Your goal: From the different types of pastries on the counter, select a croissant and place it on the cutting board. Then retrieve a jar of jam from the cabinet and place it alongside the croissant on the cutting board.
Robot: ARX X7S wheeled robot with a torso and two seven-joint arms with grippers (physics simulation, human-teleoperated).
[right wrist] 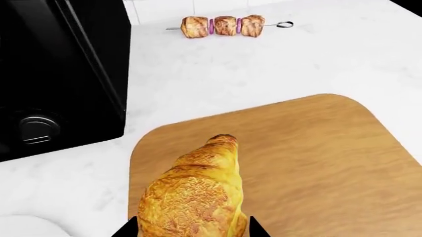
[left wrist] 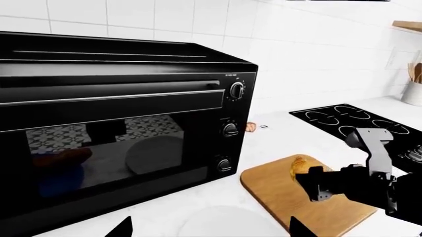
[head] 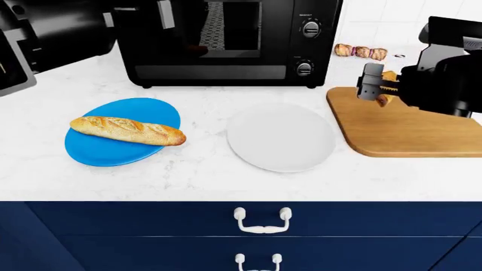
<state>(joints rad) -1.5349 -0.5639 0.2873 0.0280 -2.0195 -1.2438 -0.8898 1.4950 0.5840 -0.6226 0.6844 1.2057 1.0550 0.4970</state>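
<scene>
Clearly the right claw (head: 374,89) pinches the croissant (right wrist: 194,200) over the cutting board (right wrist: 316,163).

Three views: head, left wrist, right wrist.
Head looks steeply down from the counter's (head: 203,175) front edge; both wrists, the right closest, share the cutting board (right wrist: 316,158).

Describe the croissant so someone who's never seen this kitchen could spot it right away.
Start at the big black oven at the back of the white counter; just beside it, on the robot's right, lies a wooden cutting board. Over the board's near-oven corner the right gripper holds the croissant. It is short, curved and flaky, unlike the long baguette on the blue plate.
</scene>
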